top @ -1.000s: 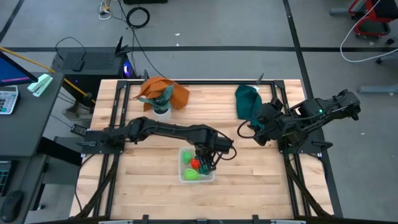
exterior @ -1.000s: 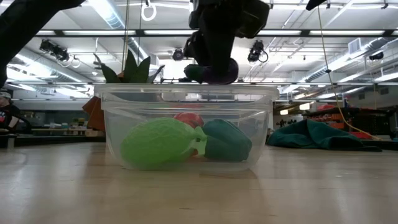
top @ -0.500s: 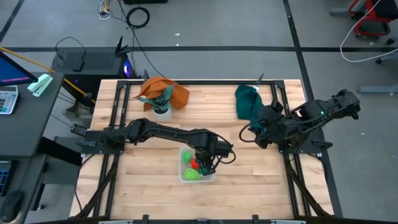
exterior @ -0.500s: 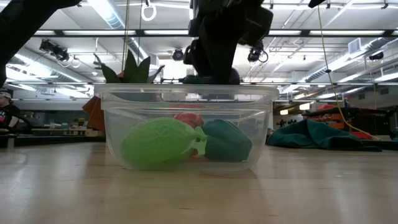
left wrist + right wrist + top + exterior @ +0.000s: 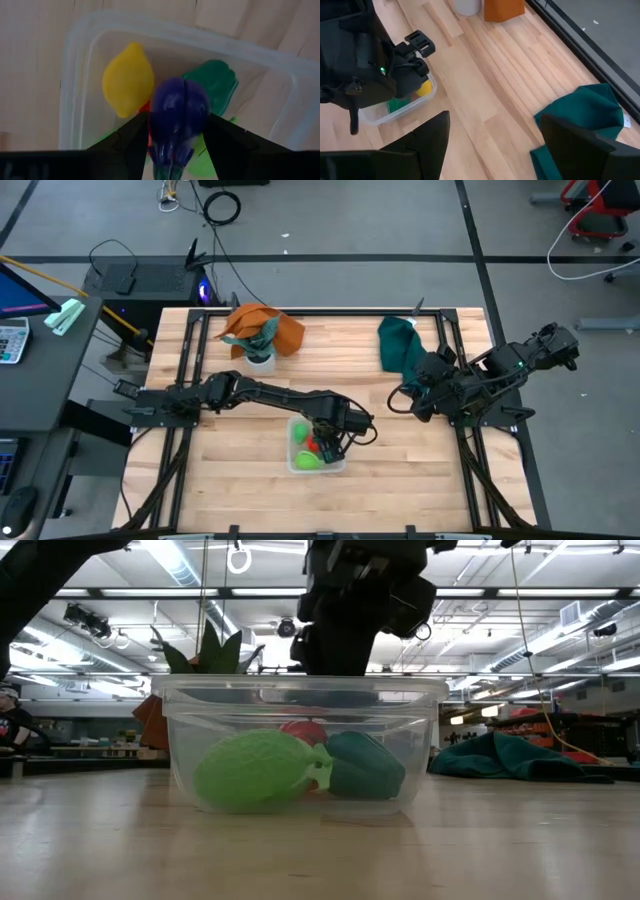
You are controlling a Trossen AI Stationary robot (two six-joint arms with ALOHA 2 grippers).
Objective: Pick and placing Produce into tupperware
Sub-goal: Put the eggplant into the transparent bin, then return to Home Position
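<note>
Near the middle of the tabletop (image 5: 400,395), slightly toward six o'clock: the tupperware (image 5: 296,464), clear, shallow, rounded square, standing flat. Contents, by the left wrist view: one yellow lemon-shaped piece (image 5: 128,80), one dark green piece (image 5: 215,86), a sliver of red between them, a light green piece (image 5: 258,770) resting on the floor of the container in the low view.

Item in transit: a purple produce piece (image 5: 179,107), eggplant-like, long axis running lengthwise between the fingers, stem end toward the wrist. It sits directly over the container's interior, above the pieces already inside.

Left pincer (image 5: 330,442): positioned over the tupperware, at about its middle in the high view, pointing down into it. Its two fingers (image 5: 131,142) flank the purple piece on either side and appear to touch it; half open, no wider than the piece. Judged to be grasping it, though whether the hold is loosening cannot be told. The relation that matters: piece straight below the pincer, container straight below the piece, so release alone should land it inside.

Right pincer (image 5: 399,396): parked well apart at three o'clock of the tabletop, fingers spread wide, nothing between them. The left arm is plainly the nearer.

Surroundings: dark green cloth (image 5: 398,344) at one o'clock; orange cloth (image 5: 262,326) and small white pot (image 5: 260,357) with plant at eleven o'clock.
</note>
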